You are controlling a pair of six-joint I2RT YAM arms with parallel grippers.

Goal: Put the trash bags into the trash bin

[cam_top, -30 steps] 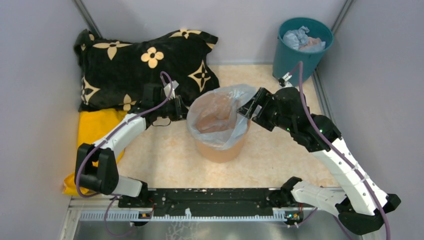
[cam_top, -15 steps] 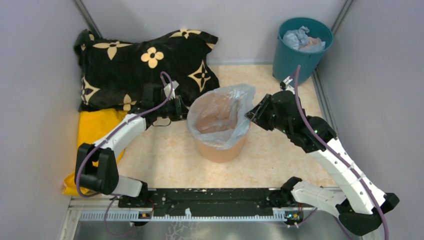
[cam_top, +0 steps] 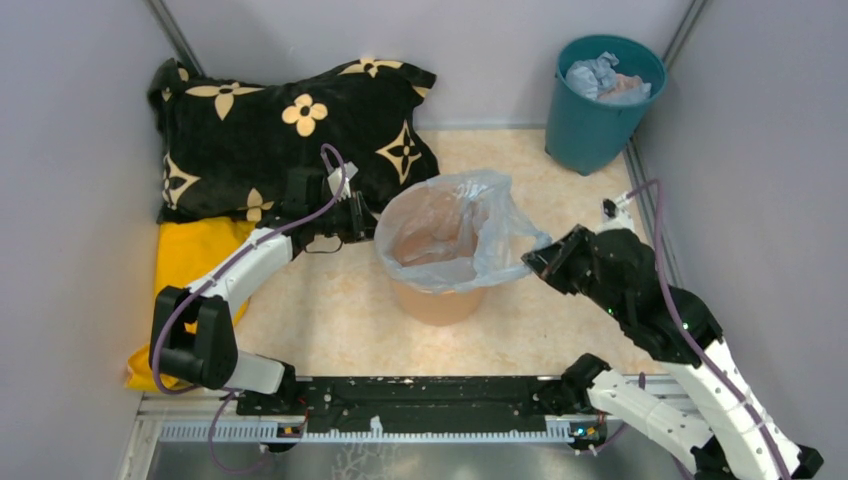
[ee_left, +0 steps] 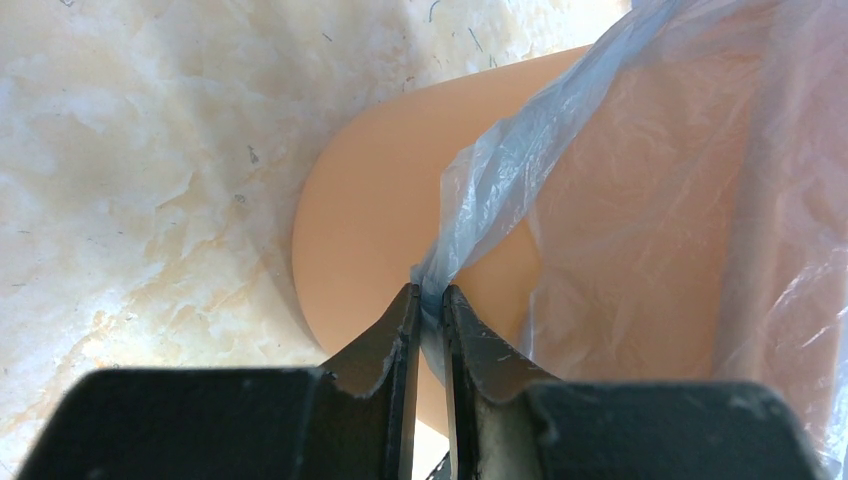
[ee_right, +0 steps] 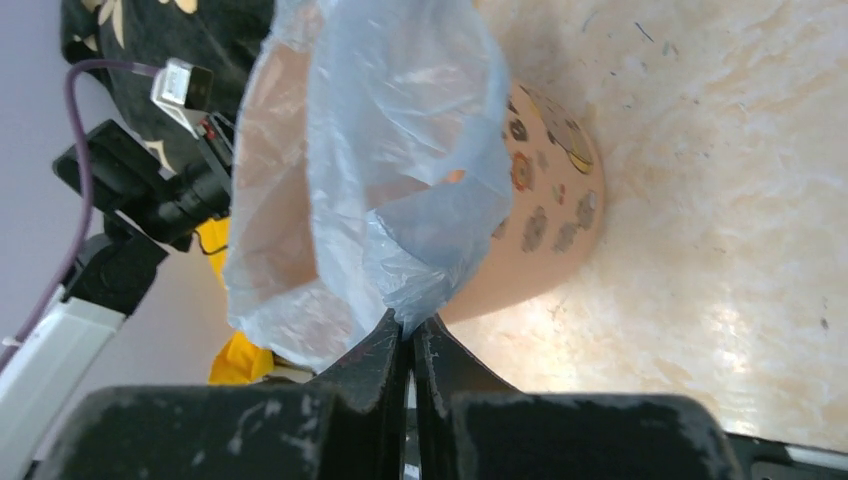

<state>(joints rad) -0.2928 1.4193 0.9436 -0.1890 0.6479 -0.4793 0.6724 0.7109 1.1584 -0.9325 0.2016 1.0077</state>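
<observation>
From up above, the peach trash bin [cam_top: 440, 300] stands in the middle of the table [cam_top: 570, 330]. The thin blue trash bag [cam_top: 470, 230] sits inside it with its edge spread over the rim. The left claw [cam_top: 368, 222] is right at the bin's left side, touching the bag's edge. The right claw [cam_top: 535, 262] is a little way off to the right of the bin, and a corner of the bag stretches from the rim out to it. A black flowered pillow [cam_top: 280, 130] and a yellow cloth [cam_top: 195, 260] lie on the left, and a teal bucket [cam_top: 590, 125] stands in the far right corner. Through the left claw's camera, the two fingers are squeezed together on a twisted strip of the bag, just beside the bin's wall. Through the right claw's camera, the fingers are pressed tight on a bunched bit of the bag. The bin is a bit beyond the tips, and the bag is open over its top.
</observation>
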